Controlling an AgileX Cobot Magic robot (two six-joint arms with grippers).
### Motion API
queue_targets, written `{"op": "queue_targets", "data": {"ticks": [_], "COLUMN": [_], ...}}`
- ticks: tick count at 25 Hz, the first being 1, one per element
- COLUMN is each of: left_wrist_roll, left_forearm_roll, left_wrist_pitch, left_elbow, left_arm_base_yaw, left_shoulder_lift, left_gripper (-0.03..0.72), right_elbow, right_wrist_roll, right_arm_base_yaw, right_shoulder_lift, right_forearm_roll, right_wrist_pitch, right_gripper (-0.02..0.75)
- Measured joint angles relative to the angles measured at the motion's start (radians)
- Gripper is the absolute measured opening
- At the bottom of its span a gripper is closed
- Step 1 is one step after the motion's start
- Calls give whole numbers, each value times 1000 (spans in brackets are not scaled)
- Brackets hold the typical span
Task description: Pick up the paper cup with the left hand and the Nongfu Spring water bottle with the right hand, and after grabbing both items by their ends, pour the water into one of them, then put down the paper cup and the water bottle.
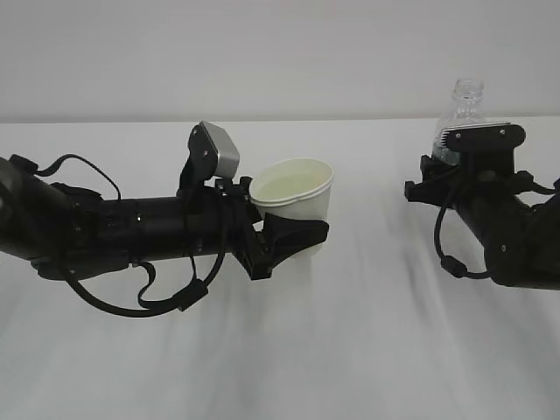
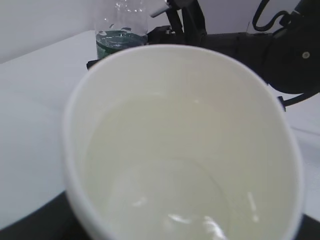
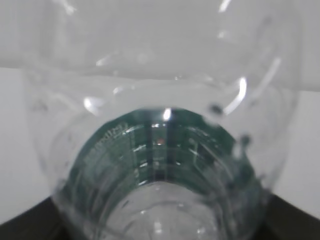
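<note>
The left hand (image 1: 284, 234) reached in from the left of the exterior view, its black jaws wrapped around the lower part of the paper cup (image 1: 297, 197) and pinching it. The cup sat in that grip with its mouth up and tipped a little toward the camera, its rolled rim standing above the jaws and beside the grey-silver plate (image 1: 219, 147) on top of the arm. In the left wrist view the cup (image 2: 185, 145) filled nearly the whole frame; its pale cream inside showed a glossy bottom with small bright glints, and whether that was the water could not be told for certain.

The right hand (image 1: 477, 144) came in from the right of the exterior view. Its toothed black wrist camera hid part of the Nongfu Spring water bottle (image 1: 465, 101), at the level of the dark green label, and the jaws held the bottle by its lower part. The bottle stood upright in the grip, its clear shoulder and open neck rising above the gripper. The right wrist view looked along the clear ribbed body (image 3: 160, 150), with the green label curving round it.

Cup and bottle were well apart, with the white table (image 1: 367, 350) beneath and between them. In the left wrist view the bottle (image 2: 121, 30) appeared beyond the cup's far rim.
</note>
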Motion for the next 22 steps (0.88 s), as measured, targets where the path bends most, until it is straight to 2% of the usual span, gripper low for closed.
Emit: {"op": "queue_targets", "data": {"ticks": [10,22], "left_wrist_roll": [0,0], "left_forearm_roll": [0,0], "left_wrist_pitch": [0,0], "left_elbow": [0,0], "left_arm_base_yaw": [0,0], "left_shoulder_lift": [0,0], "left_gripper": [449,449], "right_elbow": [-6,-7], "right_wrist_roll": [55,114], "right_arm_base_yaw": [-39,-38], "right_shoulder_lift": [66,98], "right_forearm_roll": [-5,-5], "right_wrist_pitch": [-40,-50], "right_gripper": [465,465]}}
